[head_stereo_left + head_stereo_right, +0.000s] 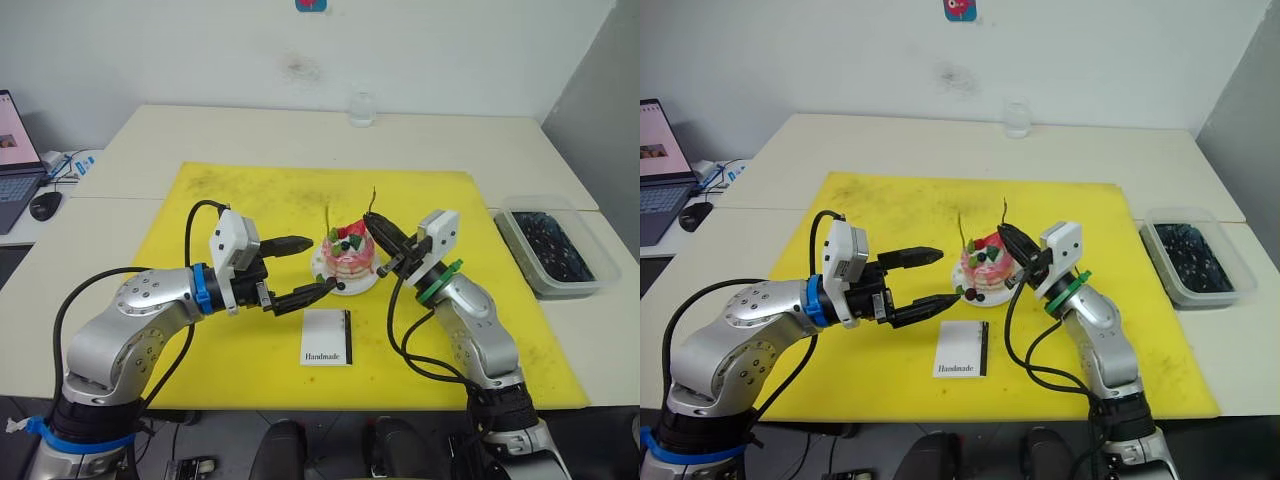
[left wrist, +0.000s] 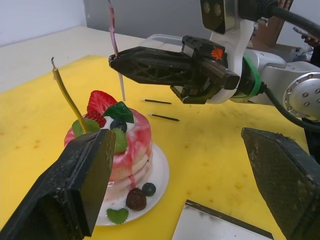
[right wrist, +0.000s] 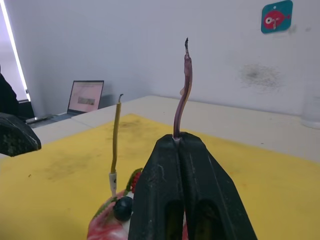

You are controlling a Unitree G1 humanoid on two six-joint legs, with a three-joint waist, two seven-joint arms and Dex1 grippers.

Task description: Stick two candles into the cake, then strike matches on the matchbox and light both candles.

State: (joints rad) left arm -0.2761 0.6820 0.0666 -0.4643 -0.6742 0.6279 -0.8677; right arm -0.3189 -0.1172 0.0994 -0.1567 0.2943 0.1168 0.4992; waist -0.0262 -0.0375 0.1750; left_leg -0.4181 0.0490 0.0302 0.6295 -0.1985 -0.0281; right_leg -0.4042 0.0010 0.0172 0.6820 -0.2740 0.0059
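Observation:
The pink cake (image 1: 348, 256) sits on its white plate (image 1: 350, 288) in the middle of the yellow mat (image 1: 230, 210). One thin yellow candle (image 1: 327, 218) stands stuck in the cake's left side. My right gripper (image 1: 376, 223) hovers over the cake's right side, shut on a purple candle (image 3: 185, 85); the candle's pale lower end (image 2: 121, 87) reaches down to the cake top. My left gripper (image 1: 310, 267) is open just left of the plate, holding nothing. The white matchbox (image 1: 327, 337) lies in front of the cake. Two matches (image 2: 164, 117) lie on the mat to the right of the cake.
A clear tub (image 1: 553, 250) of dark contents stands off the mat at the right. A glass (image 1: 362, 108) is at the table's far edge. A laptop (image 1: 15, 160) and mouse (image 1: 45, 205) sit on the side table to the left.

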